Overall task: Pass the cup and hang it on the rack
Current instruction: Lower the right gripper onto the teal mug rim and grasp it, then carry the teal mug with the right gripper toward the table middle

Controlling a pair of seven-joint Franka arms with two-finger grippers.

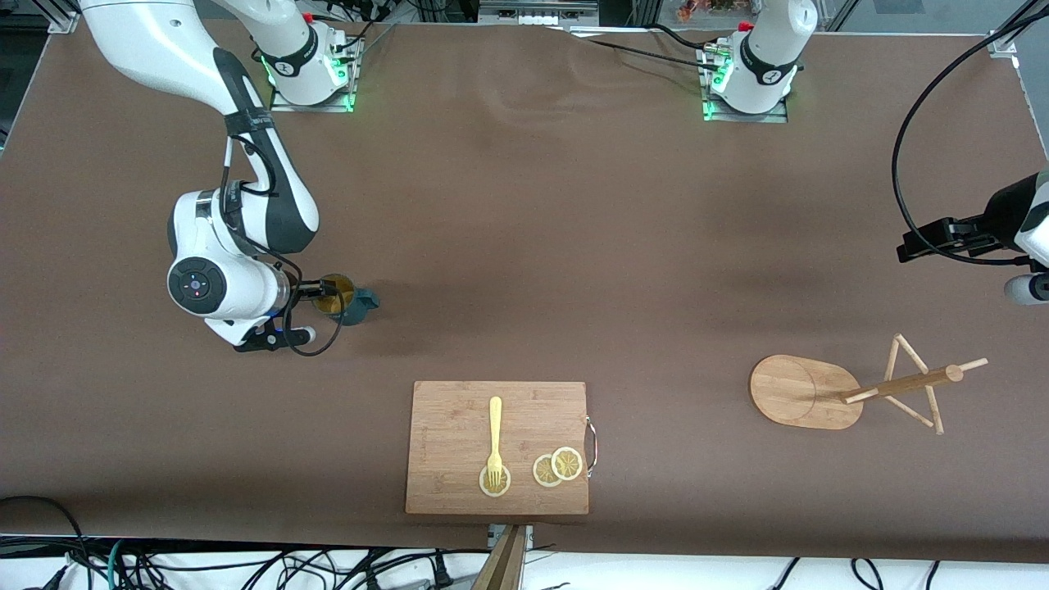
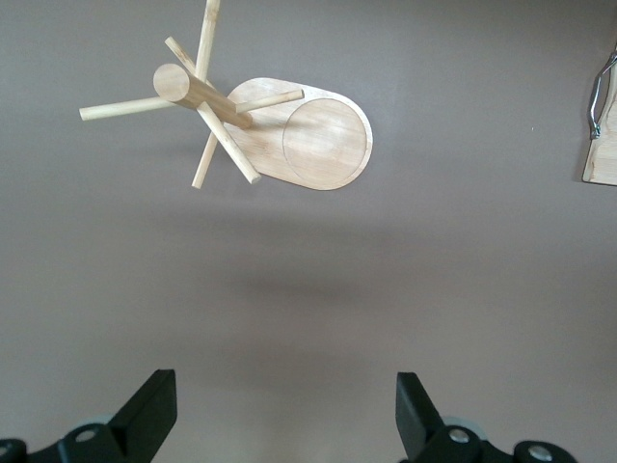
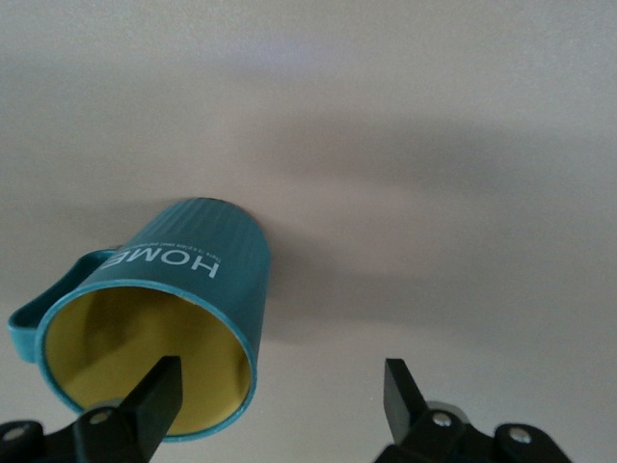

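The dark teal cup (image 1: 354, 305) stands upright on the table toward the right arm's end, its yellow inside showing. In the right wrist view the cup (image 3: 198, 275) bears the word HOME, with its handle at one side. My right gripper (image 1: 329, 293) is open and low at the cup's rim. In its wrist view the gripper (image 3: 280, 395) has one finger over the cup's mouth and the other outside, so the wall lies between them. The wooden rack (image 1: 807, 392) stands toward the left arm's end. My left gripper (image 1: 922, 242) waits in the air near it, open and empty (image 2: 286, 415), with the rack (image 2: 318, 140) in its view.
A wooden cutting board (image 1: 459, 418) lies near the table's front edge, between cup and rack. It carries a yellow fork (image 1: 495, 438) and lemon slices (image 1: 559, 465). Its corner with the metal handle (image 2: 598, 96) shows in the left wrist view. Brown table cloth (image 1: 574, 246) spreads around.
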